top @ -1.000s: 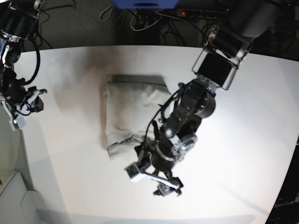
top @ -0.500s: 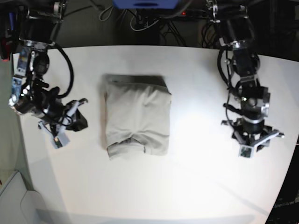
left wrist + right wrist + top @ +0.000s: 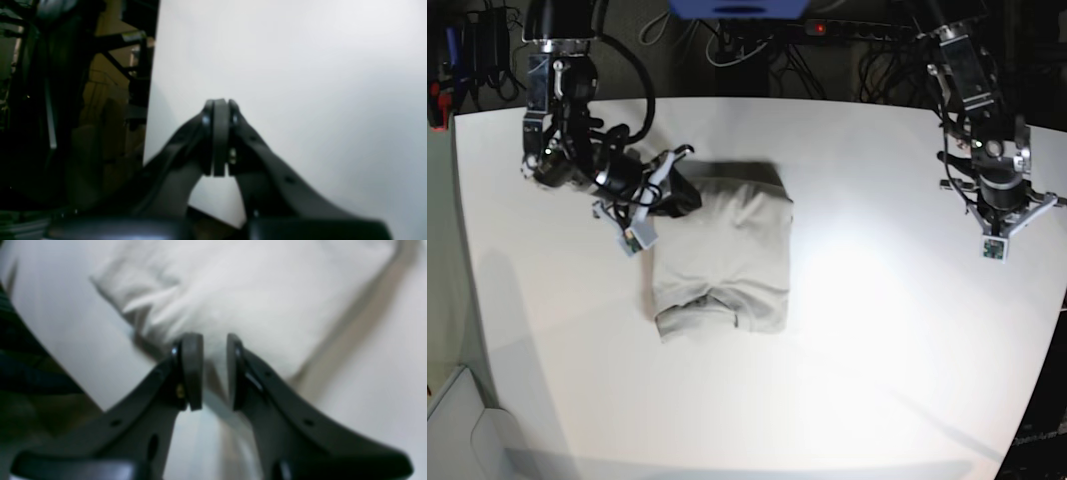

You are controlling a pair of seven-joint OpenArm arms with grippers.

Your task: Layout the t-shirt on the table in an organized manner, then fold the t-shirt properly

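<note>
Left gripper point(image 3: 217, 138) hovering over bare white table point(image 3: 300, 66), jaws pressed fully together, gripping nothing; table edge just left of jaws. Right gripper point(image 3: 215, 371) hanging over folded t-shirt point(image 3: 233, 296), jaws slightly parted, nothing between pads; shirt corner lying directly ahead of jaws. T-shirt point(image 3: 722, 255) lying folded mid-table, well apart from left gripper point(image 3: 999, 245).

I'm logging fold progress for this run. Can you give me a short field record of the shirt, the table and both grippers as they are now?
t-shirt: folded into a compact rectangle, lying flat
table: white, shirt left of centre in base view
right gripper: jaws slightly apart, nothing between them, at the shirt's edge
left gripper: shut, empty, over bare table near its edge, away from the shirt
</note>
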